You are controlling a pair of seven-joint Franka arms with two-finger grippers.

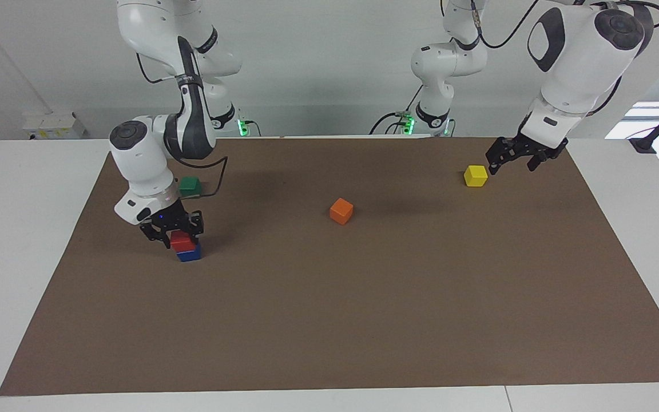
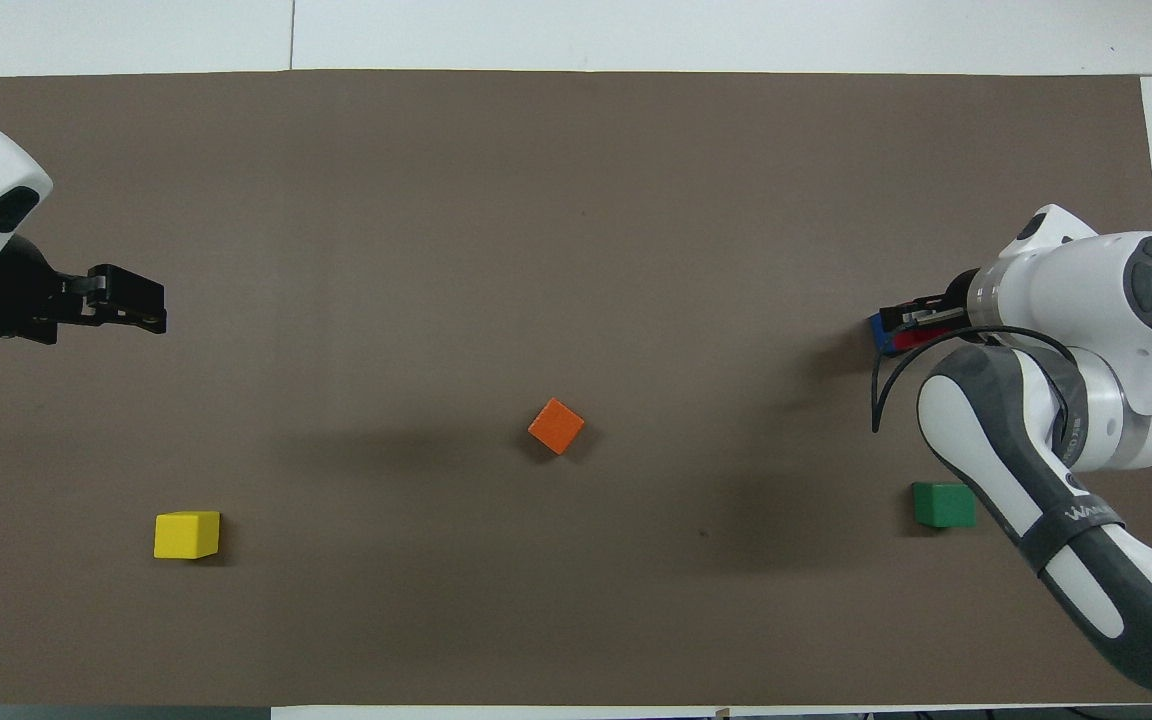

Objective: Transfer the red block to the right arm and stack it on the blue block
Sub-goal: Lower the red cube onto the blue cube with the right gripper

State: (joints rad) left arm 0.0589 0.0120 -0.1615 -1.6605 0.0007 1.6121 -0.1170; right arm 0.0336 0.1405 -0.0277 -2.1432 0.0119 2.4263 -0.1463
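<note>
Close to the robots, at the right arm's (image 1: 141, 166) end of the surface (image 1: 364, 320), sits a green block (image 1: 190, 185). At the other end a yellow block (image 1: 475, 175) lies about as near. The left claw (image 1: 509, 160) hangs released and empty over the surface just beside it; that arm waits. An orange block (image 1: 341, 210) lies mid-surface, a little farther out.

Farther from the robots than the green block, the red block (image 1: 183, 242) sits on the blue block (image 1: 189, 254). It is a glossy little cube, level, and slightly offset from the one under it. The right claw (image 1: 172, 233) is low around it (whether it grips or has let go, I cannot tell).

The handover looks done and the stack made. What seems left is for the claw to let go, if it has not, and to lift straight up without nudging the red block.
</note>
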